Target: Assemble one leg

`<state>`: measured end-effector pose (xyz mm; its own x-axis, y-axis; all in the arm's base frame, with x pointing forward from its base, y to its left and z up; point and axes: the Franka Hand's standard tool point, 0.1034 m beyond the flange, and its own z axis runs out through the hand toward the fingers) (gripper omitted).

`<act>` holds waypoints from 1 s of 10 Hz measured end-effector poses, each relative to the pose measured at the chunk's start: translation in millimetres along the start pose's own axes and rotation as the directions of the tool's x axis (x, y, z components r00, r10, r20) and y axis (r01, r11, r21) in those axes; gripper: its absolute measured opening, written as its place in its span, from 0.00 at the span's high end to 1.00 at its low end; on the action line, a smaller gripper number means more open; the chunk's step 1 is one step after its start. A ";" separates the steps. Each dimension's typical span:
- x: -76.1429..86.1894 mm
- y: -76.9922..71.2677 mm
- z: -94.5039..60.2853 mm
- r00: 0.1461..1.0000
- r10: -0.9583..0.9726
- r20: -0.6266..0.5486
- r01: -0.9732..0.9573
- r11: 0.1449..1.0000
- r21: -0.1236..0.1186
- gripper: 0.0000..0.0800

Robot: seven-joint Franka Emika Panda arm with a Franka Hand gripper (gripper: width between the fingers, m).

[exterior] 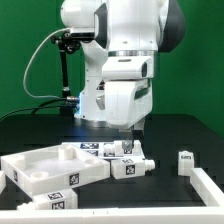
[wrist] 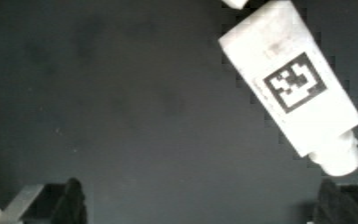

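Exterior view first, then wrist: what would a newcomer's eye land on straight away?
The big white arm fills the middle of the exterior view, its gripper lowered over a tagged leg on the black table. The large white panel lies at that view's left, and a lone leg stands at its right. In the wrist view a white leg lies aslant, ungripped, beyond the open fingers.

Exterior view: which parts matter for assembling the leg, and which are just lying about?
Job: large white panel; leg by the gripper, which is open.
Lying about: spare leg at the exterior view's right.
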<state>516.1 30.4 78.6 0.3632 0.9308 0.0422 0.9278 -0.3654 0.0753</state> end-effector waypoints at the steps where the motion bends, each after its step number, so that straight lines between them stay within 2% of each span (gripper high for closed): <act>1: 0.2 0.1 0.1 1.000 0.000 0.000 0.000 1.000 0.000 0.19; 3: -7.2 -5.4 9.2 1.000 -0.008 0.005 0.008 1.000 0.008 0.19; 5: -18.0 -30.4 33.3 1.000 -0.016 -0.009 0.016 1.000 0.001 0.19; 7: -20.7 -44.9 60.5 1.000 -0.010 -0.011 0.010 1.000 0.026 0.19; 10: -21.5 -47.8 67.4 1.000 -0.010 -0.008 0.010 0.999 0.037 0.19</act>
<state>469.8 28.6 6.9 0.3531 0.9343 0.0498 0.9341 -0.3550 0.0384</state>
